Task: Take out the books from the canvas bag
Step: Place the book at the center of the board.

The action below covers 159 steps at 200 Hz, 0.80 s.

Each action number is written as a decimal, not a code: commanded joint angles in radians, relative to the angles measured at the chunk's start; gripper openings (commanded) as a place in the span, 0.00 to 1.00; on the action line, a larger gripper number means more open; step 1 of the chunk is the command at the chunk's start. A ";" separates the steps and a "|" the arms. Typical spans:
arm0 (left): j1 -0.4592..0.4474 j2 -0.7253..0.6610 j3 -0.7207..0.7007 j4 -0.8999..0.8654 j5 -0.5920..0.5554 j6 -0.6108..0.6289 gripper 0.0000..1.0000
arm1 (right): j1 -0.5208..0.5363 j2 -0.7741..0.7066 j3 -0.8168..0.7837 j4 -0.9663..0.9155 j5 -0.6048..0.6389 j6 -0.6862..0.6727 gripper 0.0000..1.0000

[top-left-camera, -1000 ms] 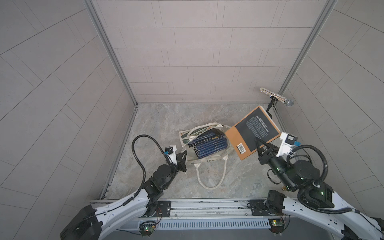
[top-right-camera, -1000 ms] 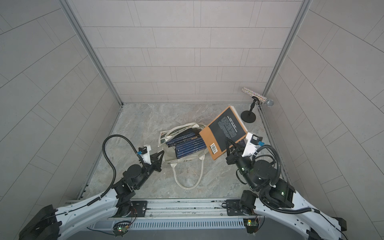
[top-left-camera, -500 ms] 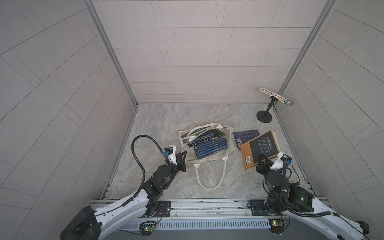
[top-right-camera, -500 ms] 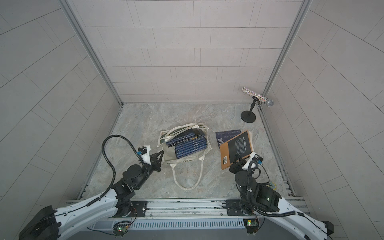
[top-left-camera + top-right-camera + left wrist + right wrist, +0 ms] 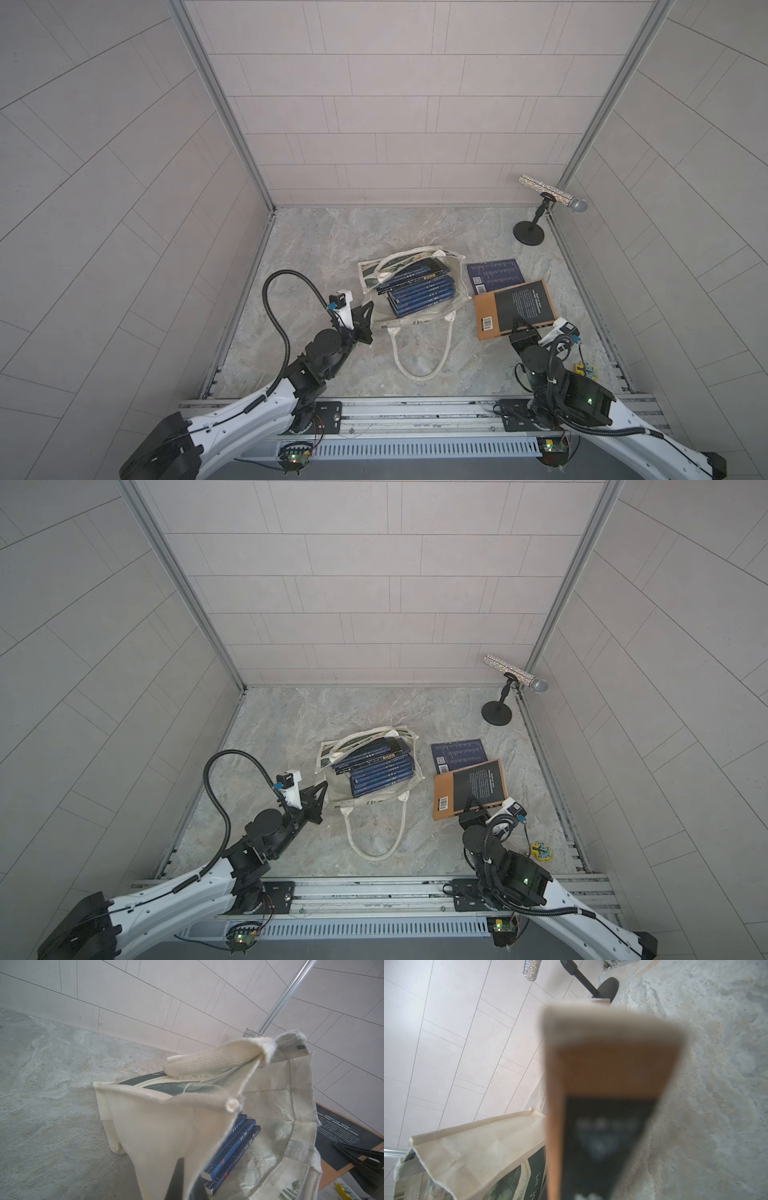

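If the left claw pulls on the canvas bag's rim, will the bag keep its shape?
Probably not: the canvas bag creases and drapes where the left claw pinches its rim. The navy books stacked inside likely weigh it down, so it should stretch, not slide.

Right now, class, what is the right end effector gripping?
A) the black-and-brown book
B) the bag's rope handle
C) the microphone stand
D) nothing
A: the right end effector is closed on the near edge of the black-and-brown book, which fills the right wrist view.
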 commanded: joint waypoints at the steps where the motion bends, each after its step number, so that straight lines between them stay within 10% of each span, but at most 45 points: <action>1: 0.001 0.001 0.018 -0.011 0.002 0.004 0.00 | -0.020 0.040 -0.019 -0.250 -0.014 0.166 0.00; 159: 0.001 -0.010 0.021 -0.028 0.009 0.006 0.00 | -0.350 0.293 -0.090 0.081 -0.335 0.120 0.14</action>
